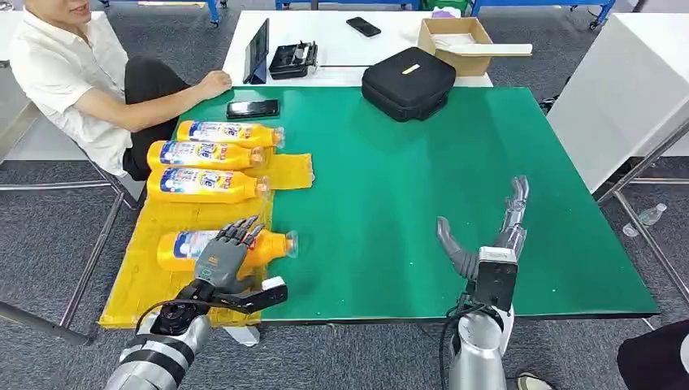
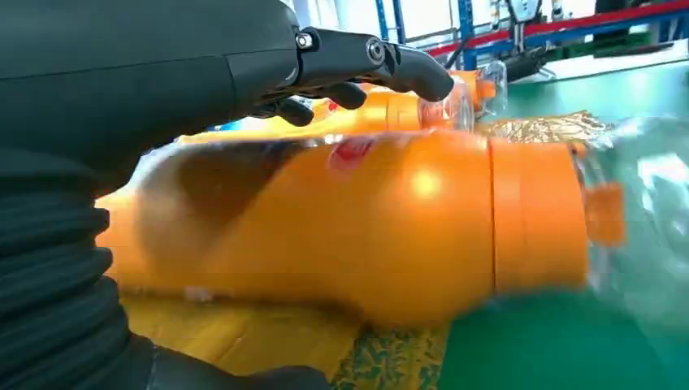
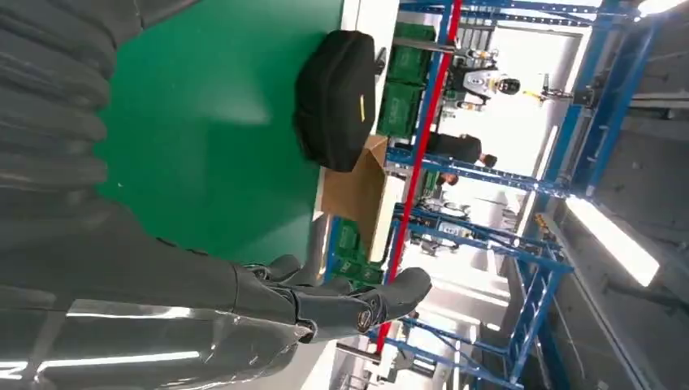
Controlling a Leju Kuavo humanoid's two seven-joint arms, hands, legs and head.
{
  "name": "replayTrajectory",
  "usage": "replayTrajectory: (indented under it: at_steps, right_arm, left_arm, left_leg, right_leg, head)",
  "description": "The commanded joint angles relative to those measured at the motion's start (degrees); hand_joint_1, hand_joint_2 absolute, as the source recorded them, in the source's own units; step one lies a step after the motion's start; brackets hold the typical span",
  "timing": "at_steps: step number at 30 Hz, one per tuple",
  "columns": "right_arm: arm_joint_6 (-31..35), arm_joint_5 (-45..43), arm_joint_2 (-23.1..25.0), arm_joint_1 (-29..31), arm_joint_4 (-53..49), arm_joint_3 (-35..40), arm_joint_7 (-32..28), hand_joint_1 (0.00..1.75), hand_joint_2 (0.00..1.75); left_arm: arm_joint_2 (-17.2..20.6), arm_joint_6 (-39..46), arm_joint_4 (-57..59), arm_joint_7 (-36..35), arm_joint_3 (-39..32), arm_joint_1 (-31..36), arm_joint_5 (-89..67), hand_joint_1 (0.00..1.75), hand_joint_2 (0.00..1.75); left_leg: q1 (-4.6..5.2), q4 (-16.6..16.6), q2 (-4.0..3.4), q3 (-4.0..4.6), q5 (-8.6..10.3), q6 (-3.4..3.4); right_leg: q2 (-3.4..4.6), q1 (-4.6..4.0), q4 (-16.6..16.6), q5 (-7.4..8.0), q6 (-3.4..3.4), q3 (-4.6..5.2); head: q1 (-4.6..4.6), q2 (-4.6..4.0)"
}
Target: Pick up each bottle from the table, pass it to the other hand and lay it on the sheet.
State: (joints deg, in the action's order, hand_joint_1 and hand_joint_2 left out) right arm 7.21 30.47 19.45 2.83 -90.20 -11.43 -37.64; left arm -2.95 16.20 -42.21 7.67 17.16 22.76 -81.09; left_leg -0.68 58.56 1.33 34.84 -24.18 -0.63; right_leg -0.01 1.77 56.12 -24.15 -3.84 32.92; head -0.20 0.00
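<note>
Overall surface: green bench (image 1: pixel 455 203) standing on grey carpet; a white table (image 1: pixel 325 32) butts against its far edge.
Room: blue racking and green crates show beyond the bench in the right wrist view; a seated person (image 1: pixel 73 73) leans an arm on the far left corner.
Sheet: yellow sheet (image 1: pixel 154 276) covers the left strip of the bench and hangs over the near left edge.
Far clutter: black case (image 1: pixel 406 81) straddles the seam between bench and white table; a phone (image 1: pixel 253 108) lies near the person's hand; a cardboard box (image 1: pixel 455 41) sits behind the case.
Open room: the middle and right of the green top lie bare, out to the right and near edges.
Laid bottles: three orange bottles (image 1: pixel 207 157) lie side by side on the far part of the sheet, long axes across the bench, caps to the right.
Near bottle: fourth bottle (image 1: pixel 276 242) lies on the near part of the sheet, same axis, clear cap reaching over the sheet's right edge onto green.
Left hand: left hand (image 1: pixel 226 253) sits over this bottle's middle, fingers draped across its top, thumb on the near side.
Right hand: right hand (image 1: pixel 487 236) hovers over bare green near the front edge, fingers spread, holding nothing.
</note>
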Motion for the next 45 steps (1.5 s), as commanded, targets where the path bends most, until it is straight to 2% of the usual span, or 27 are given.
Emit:
replayTrajectory:
  at_steps: [1, 6, 8, 10, 11, 12, 13, 14, 16, 17, 20, 26, 28, 32, 33, 35, 40, 45]
  right_arm:
    - [0.2, -0.2, -0.2, 2.2, 4.2, -2.3, 0.0, 0.00, 1.75]
    - [0.0, 0.4, 0.2, 3.1, 5.8, -3.9, -0.2, 0.00, 1.75]
    - [-0.1, 0.7, 0.5, 2.9, 5.6, -4.2, -0.4, 0.00, 1.75]
    - [0.1, 0.7, 0.5, 2.6, 5.0, -4.2, -0.4, 0.00, 1.75]
    - [0.2, 0.7, 0.5, 2.6, 4.9, -4.2, -0.4, 0.00, 1.75]
    - [0.1, 0.7, 0.5, 2.6, 4.8, -4.2, -0.5, 0.00, 1.75]
    - [0.1, 0.8, 0.5, 2.6, 4.8, -4.2, -0.5, 0.00, 1.75]
    - [0.3, 1.0, 0.5, 1.7, 3.9, -4.3, -0.4, 0.00, 1.75]
    - [0.7, 0.9, 0.5, 0.5, 2.4, -4.5, -0.3, 0.00, 1.75]
    - [0.9, 0.9, 0.5, 0.1, 1.7, -4.4, -0.3, 0.00, 1.75]
    - [1.4, 1.8, 0.5, -0.7, 0.7, -4.0, 0.0, 0.00, 1.75]
    - [2.0, 2.0, 0.5, -1.2, 0.3, -3.7, 0.2, 0.00, 1.75]
    - [2.0, 2.0, 0.5, -1.2, 0.3, -3.7, 0.2, 0.00, 1.75]
    - [3.0, 3.1, 0.5, -1.3, 0.3, -4.0, 0.5, 0.00, 1.75]
    - [3.1, 3.1, 0.5, -1.4, 0.2, -4.0, 0.5, 0.00, 1.75]
    - [3.4, 3.3, 0.5, -1.6, -0.4, -3.7, 0.5, 0.00, 1.75]
    - [3.7, 3.5, 0.5, -2.0, -1.1, -3.3, 0.9, 0.00, 1.75]
    - [4.2, 4.2, 0.5, -3.0, -2.4, -2.6, 1.6, 0.00, 1.75]
  left_arm:
    - [-0.9, -2.0, 7.6, -0.5, -1.4, -0.5, -0.3, 0.00, 1.75]
    - [-3.0, -4.1, 7.2, 1.4, -4.2, 0.0, 2.0, 0.00, 1.75]
    - [-5.9, -5.7, 3.7, 5.5, -7.7, -1.5, 8.4, 0.00, 1.75]
    - [-6.5, -7.9, 0.9, 5.8, -5.5, -3.1, 8.5, 0.00, 1.75]
    - [-6.2, -8.1, 0.9, 5.0, -3.9, -3.1, 7.4, 0.00, 1.75]
    - [-6.0, -7.6, 1.2, 4.5, -2.9, -3.0, 6.7, 0.00, 1.75]
    - [-6.2, -6.9, 1.9, 4.0, -2.7, -2.7, 7.1, 0.00, 1.75]
    - [-8.0, -2.9, -1.0, 8.0, -2.6, -3.3, 8.8, 0.00, 1.75]
    - [-8.9, -4.8, -10.7, 6.4, 1.6, -5.8, 7.7, 0.00, 1.75]
    - [-8.9, -5.1, -14.2, 6.2, 3.5, -6.7, 7.7, 0.00, 1.75]
    - [-8.3, -4.6, -21.6, 5.2, 9.0, -8.2, 6.2, 0.00, 1.75]
    - [-8.9, -4.5, -26.9, 5.2, 11.0, -10.1, 7.8, 0.00, 1.75]
    - [-8.6, -4.5, -26.8, 5.2, 11.0, -10.1, 7.8, 0.00, 1.75]
    - [-8.5, -4.2, -31.5, 6.1, 13.7, -11.0, 8.7, 0.00, 1.75]
    - [-8.4, -4.1, -32.5, 6.0, 14.3, -11.1, 8.8, 0.00, 1.75]
    - [-8.0, -3.8, -36.4, 5.6, 16.3, -11.4, 8.4, 0.00, 1.75]
    - [-7.7, -3.2, -40.0, 5.2, 17.8, -11.9, 7.3, 0.00, 1.75]
    - [-7.7, 1.2, -46.4, 4.7, 19.5, -13.8, 5.7, 0.00, 1.75]
  left_leg:
    - [0.01, -0.1, -0.13, -0.04, 0.02, 0.00]
    - [-0.01, -0.1, -0.01, -0.01, 0.08, -0.02]
    - [0.00, -0.1, -0.02, 0.07, 0.11, -0.03]
    - [0.01, -0.1, 0.05, -0.03, 0.05, -0.03]
    - [-0.02, -0.1, -0.18, 0.14, 0.13, -0.04]
    - [0.02, -0.1, -0.03, 0.03, 0.06, -0.04]
    - [0.01, -0.1, -0.08, 0.08, 0.10, -0.05]
    - [0.06, -0.1, 0.09, -0.01, 0.12, -0.11]
    - [0.00, -0.1, 0.15, 0.13, 0.13, -0.15]
    - [0.04, 0.0, 0.39, 0.11, 0.12, -0.15]
    - [0.05, 0.1, 0.35, 0.32, 0.12, -0.15]
    - [0.06, 0.1, 0.10, 0.89, 0.12, -0.14]
    - [-0.02, 0.1, -0.08, 0.75, -0.02, -0.12]
    - [0.02, 0.1, -0.03, 1.00, 0.10, -0.13]
    - [-0.02, 0.1, -0.20, 0.82, 0.00, -0.12]
    - [0.02, 0.1, -0.05, 1.16, 0.10, -0.14]
    - [-0.01, 0.1, -0.19, 1.04, 0.02, -0.13]
    - [0.01, 0.1, -0.14, 1.13, 0.06, -0.12]
  right_leg:
    - [0.06, -0.01, -0.1, 0.06, 0.12, 0.00]
    - [-0.03, -0.04, -0.1, 0.10, 0.17, 0.01]
    - [-0.05, -0.04, -0.1, 0.13, 0.19, 0.07]
    - [-0.07, -0.01, -0.1, 0.06, 0.09, -0.05]
    - [0.05, -0.08, -0.2, 0.20, 0.27, 0.17]
    - [-0.03, -0.02, -0.1, 0.17, 0.05, -0.03]
    - [-0.02, -0.03, -0.2, 0.19, 0.12, -0.11]
    - [-0.15, 0.03, -0.1, 0.11, 0.01, -0.44]
    - [-0.29, -0.04, -0.2, 0.11, 0.13, -0.53]
    - [-0.43, 0.03, 0.0, 0.03, -0.05, -0.55]
    - [-0.40, 0.06, 0.0, 0.03, -0.08, -0.32]
    - [-0.30, 0.07, 0.0, 0.22, -0.08, 0.28]
    - [-0.21, -0.04, 0.0, 0.14, 0.12, 0.17]
    - [-0.20, 0.02, 0.0, 0.22, -0.05, 0.47]
    - [-0.11, -0.06, 0.0, 0.17, 0.16, 0.31]
    - [-0.21, 0.02, 0.0, 0.22, -0.06, 0.64]
    - [-0.13, -0.03, 0.0, 0.17, 0.07, 0.51]
    - [-0.15, 0.00, 0.0, 0.19, 0.02, 0.61]
  head:
    - [-0.02, 0.00]
    - [-0.02, 0.00]
    - [-0.02, 0.00]
    - [0.00, 0.00]
    - [-0.02, 0.00]
    - [-0.02, 0.00]
    - [-0.02, 0.00]
    - [-0.02, 0.00]
    - [-0.02, 0.00]
    - [-0.02, 0.00]
    - [-0.02, 0.00]
    - [-0.02, 0.00]
    - [-0.02, 0.00]
    - [-0.02, 0.00]
    - [-0.02, 0.00]
    - [-0.02, 0.00]
    - [-0.02, 0.00]
    - [-0.02, 0.00]
